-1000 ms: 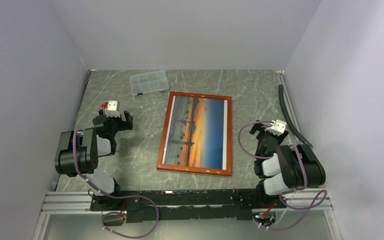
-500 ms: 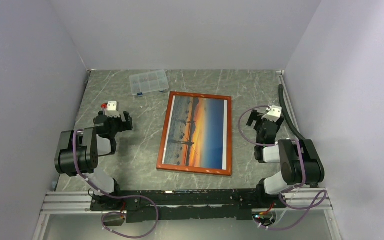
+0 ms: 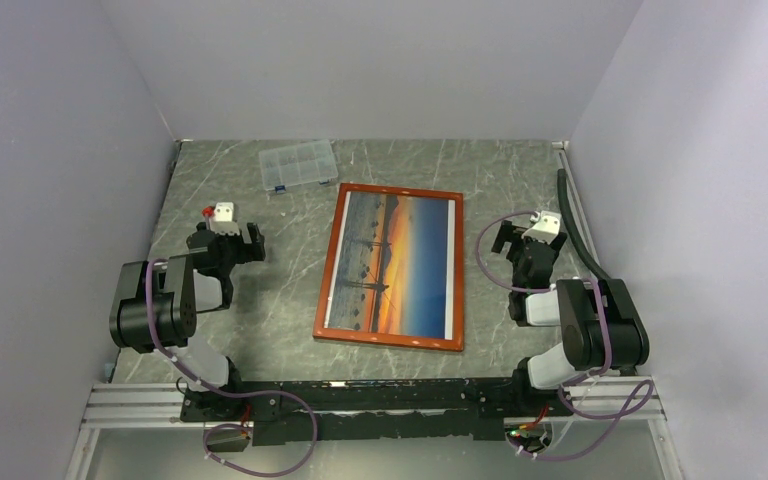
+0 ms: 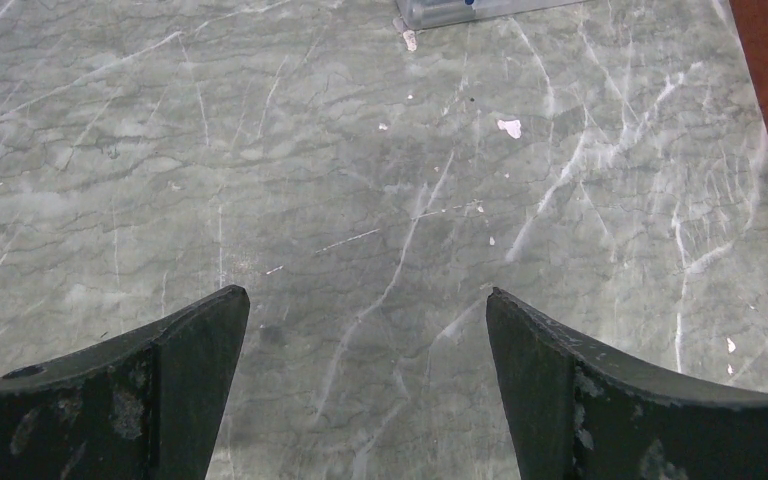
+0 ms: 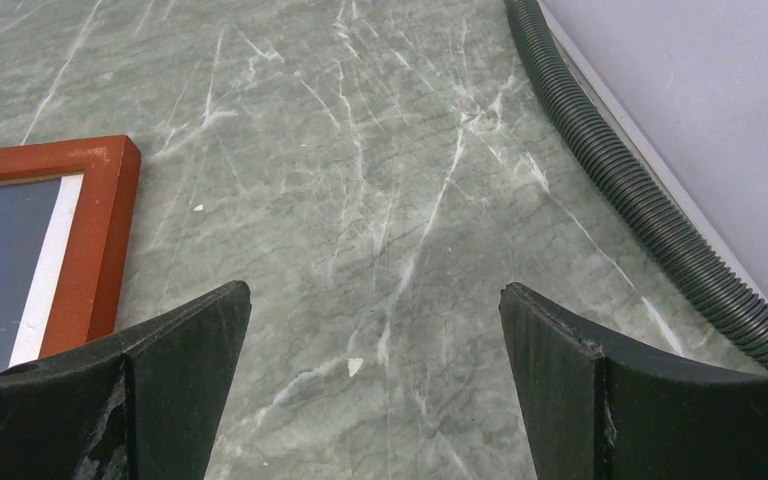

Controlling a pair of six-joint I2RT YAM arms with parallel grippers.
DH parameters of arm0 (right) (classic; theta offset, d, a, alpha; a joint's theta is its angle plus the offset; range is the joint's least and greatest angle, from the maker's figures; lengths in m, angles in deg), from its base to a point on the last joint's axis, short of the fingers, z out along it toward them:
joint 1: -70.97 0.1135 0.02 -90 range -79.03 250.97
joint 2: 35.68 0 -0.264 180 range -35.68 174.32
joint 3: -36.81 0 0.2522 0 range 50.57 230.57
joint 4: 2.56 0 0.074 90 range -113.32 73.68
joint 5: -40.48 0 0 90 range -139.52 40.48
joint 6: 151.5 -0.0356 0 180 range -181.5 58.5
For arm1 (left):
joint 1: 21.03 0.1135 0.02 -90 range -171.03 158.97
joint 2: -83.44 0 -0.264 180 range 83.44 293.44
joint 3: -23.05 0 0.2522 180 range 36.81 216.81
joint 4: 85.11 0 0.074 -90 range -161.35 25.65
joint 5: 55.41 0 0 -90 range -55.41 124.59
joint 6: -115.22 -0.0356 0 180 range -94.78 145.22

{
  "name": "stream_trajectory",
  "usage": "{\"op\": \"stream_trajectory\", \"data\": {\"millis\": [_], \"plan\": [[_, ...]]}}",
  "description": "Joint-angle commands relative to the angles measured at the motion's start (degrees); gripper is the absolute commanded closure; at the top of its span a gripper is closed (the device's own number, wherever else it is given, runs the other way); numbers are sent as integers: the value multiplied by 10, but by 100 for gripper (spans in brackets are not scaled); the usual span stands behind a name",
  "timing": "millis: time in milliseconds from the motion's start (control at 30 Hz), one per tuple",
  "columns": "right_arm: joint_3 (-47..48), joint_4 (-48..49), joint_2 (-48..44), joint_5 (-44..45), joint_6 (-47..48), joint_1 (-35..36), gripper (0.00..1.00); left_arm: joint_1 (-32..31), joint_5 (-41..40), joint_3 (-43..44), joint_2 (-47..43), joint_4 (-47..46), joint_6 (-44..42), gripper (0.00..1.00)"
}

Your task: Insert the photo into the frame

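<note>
– Fingers (image 4: 190, 350) on the left gripper (image 4: 368, 300), are they holding anything?

– No. They are spread wide with only bare table (image 4: 360, 150) between them. The right gripper (image 5: 375, 290) is spread wide and holds nothing too.

– Did anything just move?

– Only the right arm. A second ago its gripper sat lower in the top view. Now it has gone up and a bit left, and it has nearly stopped. The left arm stayed put. The frame (image 3: 328, 265) and the photo (image 3: 395, 262) did not move at all.

– What does that mean for the job?

– I think the job looks done. The photo lies flat inside the red-orange frame, picture side up, and no gripper is touching it. The move looks like an arm just settling, not reaching.

– Where is the frame?

– In the middle of the top view, between the two grippers and apart from both. The right wrist view shows one corner at its left edge.

– Which way does it point?

– Its long side runs from the top of the view to the bottom, leaning a little to the right at the top. Its short ends face the far wall and the arm bases. The blue is on the right and the orange is just left of it.
</note>
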Motion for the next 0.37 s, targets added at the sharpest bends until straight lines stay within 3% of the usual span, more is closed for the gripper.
{"op": "stream_trajectory", "data": {"millis": [0, 333], "plan": [[0, 15, -6, -7, 5, 1, 0, -2, -6, 1, -3, -20, 5, 6], [5, 8, -5, -9, 5, 1, 0, -2, -7, 1, -3, -21, 5, 6]]}}
